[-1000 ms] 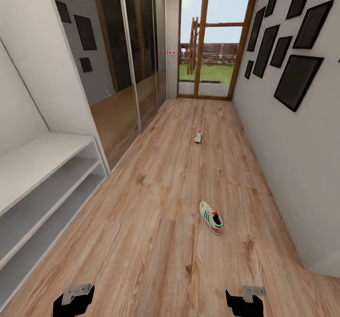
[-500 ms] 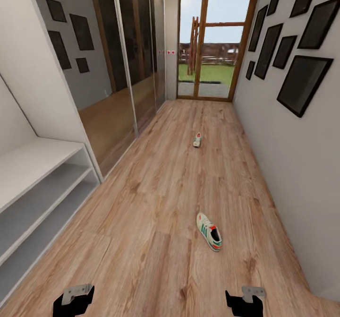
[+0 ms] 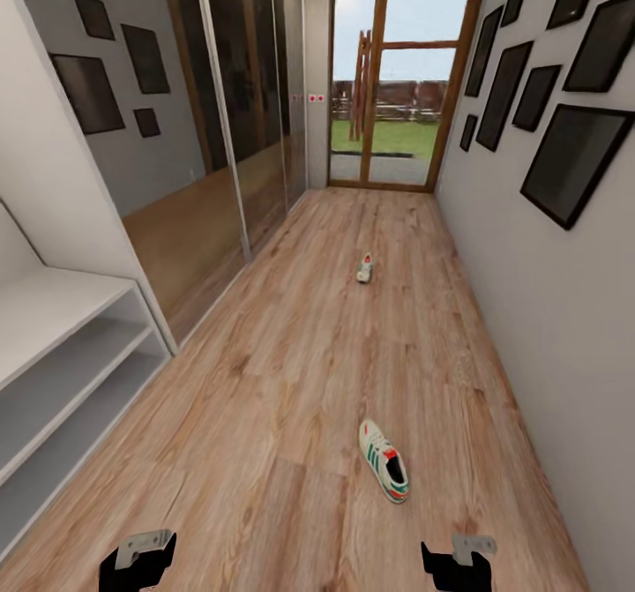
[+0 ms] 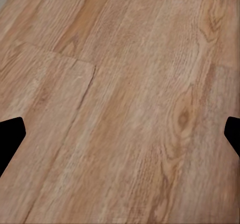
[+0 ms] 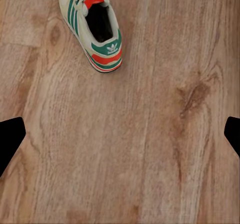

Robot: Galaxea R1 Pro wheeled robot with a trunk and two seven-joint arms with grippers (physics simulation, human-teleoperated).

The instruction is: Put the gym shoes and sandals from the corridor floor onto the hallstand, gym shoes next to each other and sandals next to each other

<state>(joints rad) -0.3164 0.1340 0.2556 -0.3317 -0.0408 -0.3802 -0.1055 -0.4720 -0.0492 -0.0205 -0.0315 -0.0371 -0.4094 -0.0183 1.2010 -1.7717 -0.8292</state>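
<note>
Two cream-white gym shoes with green stripes lie on the corridor floor [image 3: 265, 415]. The near gym shoe [image 3: 384, 472] lies ahead of my right gripper [image 3: 457, 565], and its heel end [image 5: 97, 28] points toward the gripper in the right wrist view. The far gym shoe [image 3: 364, 267] lies midway down the corridor. My left gripper [image 3: 137, 564] hangs over bare planks. Both grippers are open with nothing between their fingers [image 4: 11, 139] [image 5: 11, 139]. The sandals are out of view.
A low white unit [image 3: 53, 345] with open shelf tiers stands along the left wall; I cannot tell whether it is the hallstand. Mirrored wardrobe doors [image 3: 220, 133] follow it. Dark picture frames [image 3: 573, 160] hang on the right wall. A glass door [image 3: 392, 89] closes the far end.
The whole picture has shifted, so the camera has moved forward along the corridor. The near shoe now sits lower in view and the white unit further left. Both grippers look unchanged.
</note>
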